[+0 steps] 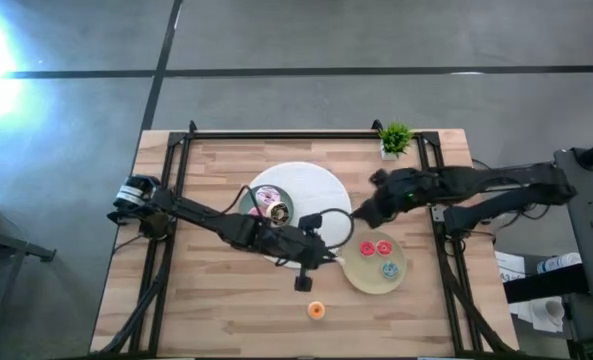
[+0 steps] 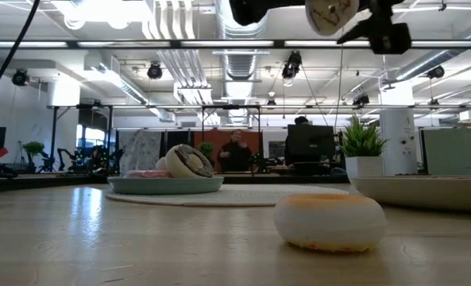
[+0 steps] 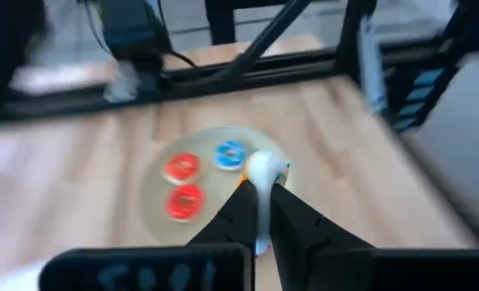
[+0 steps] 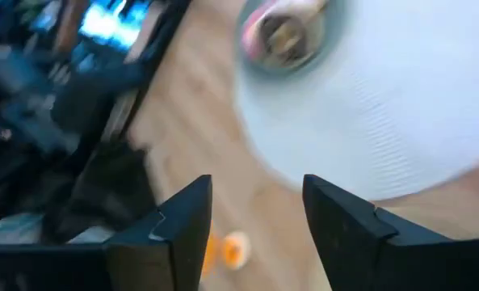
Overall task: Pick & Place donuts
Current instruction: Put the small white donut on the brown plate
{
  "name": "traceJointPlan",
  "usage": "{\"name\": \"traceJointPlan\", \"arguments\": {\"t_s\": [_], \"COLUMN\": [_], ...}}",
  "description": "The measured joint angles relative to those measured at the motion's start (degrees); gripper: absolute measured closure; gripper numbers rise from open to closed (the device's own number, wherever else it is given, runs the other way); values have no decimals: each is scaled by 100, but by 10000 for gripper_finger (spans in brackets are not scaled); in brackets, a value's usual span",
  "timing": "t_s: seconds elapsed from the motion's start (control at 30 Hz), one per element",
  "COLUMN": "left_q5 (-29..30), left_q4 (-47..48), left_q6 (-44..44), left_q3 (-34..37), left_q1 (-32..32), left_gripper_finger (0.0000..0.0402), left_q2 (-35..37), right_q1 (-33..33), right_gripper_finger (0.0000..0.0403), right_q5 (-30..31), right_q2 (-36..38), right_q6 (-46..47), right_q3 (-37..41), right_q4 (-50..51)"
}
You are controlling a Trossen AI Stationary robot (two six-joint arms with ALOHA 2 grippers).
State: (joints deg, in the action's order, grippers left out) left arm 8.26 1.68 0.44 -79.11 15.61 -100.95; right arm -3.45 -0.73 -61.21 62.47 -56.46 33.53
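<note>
The left gripper (image 3: 259, 212) is pinched tight on a small pale, orange-edged toy donut (image 3: 264, 171), carrying it toward the beige round plate (image 1: 404, 262) apparently to join the red and blue ones, while the right gripper (image 4: 255, 212) moves about half open, empty.

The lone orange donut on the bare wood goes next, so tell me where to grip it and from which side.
Come straight down and pinch the orange donut across its outer rim, one finger on each side. It lies flat and alone on the table, so any angle looks free. The open right tool suits; the left tool is shut on a pale donut.
</note>
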Motion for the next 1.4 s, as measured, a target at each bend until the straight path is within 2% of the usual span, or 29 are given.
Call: {"name": "traceJointPlan", "arguments": {"t_s": [0.1,0.37,0.47,0.57,0.67,0.77,0.93,1.2,1.4], "left_q5": [-359,-1479,-1891,-2414,-2598,-2630,-2775,-2949,-3307], "left_q4": [-127,-953,-1160,-1827,-2396,-2252,-1822,64,936], "left_q6": [-1093,-3795,-4518,-5512,-6250,-6561,-6730,-6187,-5801], "left_q3": [-1,-9,-4,-4,-32,-230,-1061,-2696,-2955], "left_q1": [-154,-825,-1000,-1140,-1207,-1217,-1217,-1247,-1252], "left_gripper_finger": [399,399,399,399,399,399,399,399,399], "left_q2": [-86,-744,-1070,-1437,-1793,-2094,-2550,-3207,-3351], "right_q1": [-123,-594,-711,-731,-731,-731,-731,-743,-768], "right_gripper_finger": [218,227,227,227,227,227,227,227,227], "right_q5": [757,1661,1862,1891,1892,1898,2039,2174,2176], "right_q2": [391,814,805,789,806,881,1087,1283,1304], "right_q6": [-51,-344,-556,-659,-740,-829,-878,-891,-940], "right_q3": [-99,-151,-174,-213,-231,-231,-231,-228,-226], "right_q4": [714,1063,1089,1127,1126,1124,1120,1135,1169]}}
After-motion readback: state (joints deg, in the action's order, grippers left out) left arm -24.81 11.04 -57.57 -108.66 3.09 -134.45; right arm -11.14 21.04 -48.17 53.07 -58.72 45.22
